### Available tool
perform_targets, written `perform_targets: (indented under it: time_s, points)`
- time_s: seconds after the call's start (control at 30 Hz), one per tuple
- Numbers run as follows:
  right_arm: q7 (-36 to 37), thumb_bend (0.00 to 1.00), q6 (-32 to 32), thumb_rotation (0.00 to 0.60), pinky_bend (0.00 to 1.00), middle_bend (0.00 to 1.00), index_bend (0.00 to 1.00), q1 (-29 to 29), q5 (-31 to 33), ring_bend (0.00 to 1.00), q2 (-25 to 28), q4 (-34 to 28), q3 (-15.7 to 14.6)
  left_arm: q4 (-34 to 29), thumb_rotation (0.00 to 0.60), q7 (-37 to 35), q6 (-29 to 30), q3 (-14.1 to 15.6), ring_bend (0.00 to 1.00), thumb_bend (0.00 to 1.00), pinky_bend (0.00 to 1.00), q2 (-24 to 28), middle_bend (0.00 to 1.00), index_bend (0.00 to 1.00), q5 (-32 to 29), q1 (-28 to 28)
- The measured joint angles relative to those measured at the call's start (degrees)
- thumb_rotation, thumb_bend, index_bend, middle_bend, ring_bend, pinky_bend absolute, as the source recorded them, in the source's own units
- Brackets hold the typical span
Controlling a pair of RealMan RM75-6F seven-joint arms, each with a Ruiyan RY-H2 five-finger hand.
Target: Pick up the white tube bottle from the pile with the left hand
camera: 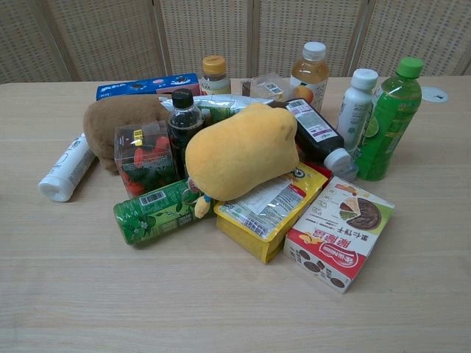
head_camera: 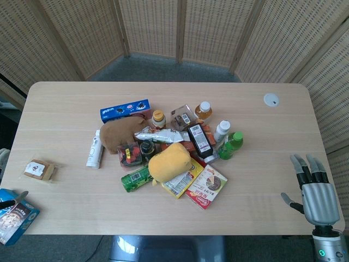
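1. Red snack box (camera: 339, 232) nearest the chest camera, at 5 o'clock of the pile.
2. Right hand (head_camera: 314, 191) over the table (head_camera: 65, 103) edge, empty, fingers apart.
3. Left hand mostly out of sight.
4. White tube bottle (head_camera: 95, 148) flat at 9 o'clock, beside the brown plush (head_camera: 121, 132).

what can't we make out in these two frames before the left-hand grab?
- Left hand: head view shows only a dark sliver at the left edge; absent from the chest view. State unknown.
- White tube bottle: label print too small in both views.
- Brown plush: chest view, partly behind the strawberry box.
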Motion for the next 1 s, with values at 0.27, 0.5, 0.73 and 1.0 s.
perform_targets:
  time_s: [0.27, 0.5, 0.73, 1.0]
  points:
    - [0.1, 0.00, -0.2, 0.600, 0.00, 0.00, 0.00, 0.0, -0.1, 0.00, 0.0, -0.2, -0.2, 1.0, 0.600, 1.1, -1.0, 0.2, 0.00, 0.00, 0.00, -0.4, 0.00, 0.14, 1.4, -0.9]
    - [-0.2, 0.00, -0.9, 0.600, 0.00, 0.00, 0.00, 0.2, 0.5, 0.00, -0.4, 0.2, -0.1, 11.0, 0.600, -1.2, -5.6, 0.0, 0.00, 0.00, 0.00, -0.5, 0.00, 0.24, 6.7, -6.5]
    - [-1.3, 0.00, -1.5, 0.600, 0.00, 0.00, 0.00, 0.4, 1.0, 0.00, -1.4, 0.6, -0.1, 25.3, 0.600, -4.5, -16.4, 0.1, 0.00, 0.00, 0.00, -0.5, 0.01, 0.27, 16.3, -19.9]
    - [-1.7, 0.00, -2.0, 0.600, 0.00, 0.00, 0.00, 0.5, 1.8, 0.00, -1.9, 1.2, 0.0, 29.2, 0.600, 0.0, -25.4, 2.0, 0.00, 0.00, 0.00, -4.1, 0.01, 0.28, 18.7, -26.6]
